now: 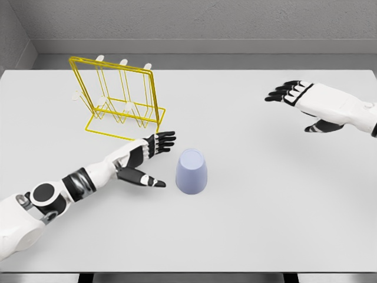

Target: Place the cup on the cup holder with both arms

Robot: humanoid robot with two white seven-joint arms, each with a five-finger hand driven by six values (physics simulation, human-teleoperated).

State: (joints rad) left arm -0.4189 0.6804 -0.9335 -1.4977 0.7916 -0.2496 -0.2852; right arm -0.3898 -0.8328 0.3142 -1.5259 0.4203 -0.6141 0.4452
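A pale lavender cup [191, 171] stands upside down near the middle of the white table [265, 224]. My left hand [150, 156] lies just left of it, fingers spread and thumb pointing toward the cup, a small gap between them. A yellow wire cup holder [119, 97] with white-tipped pegs stands at the back left, behind the left hand. My right hand [297, 97] hovers at the right, well away from the cup, fingers stretched out and holding nothing.
The table's front edge runs along the bottom of the view. A grey wall rises behind the table's far edge.
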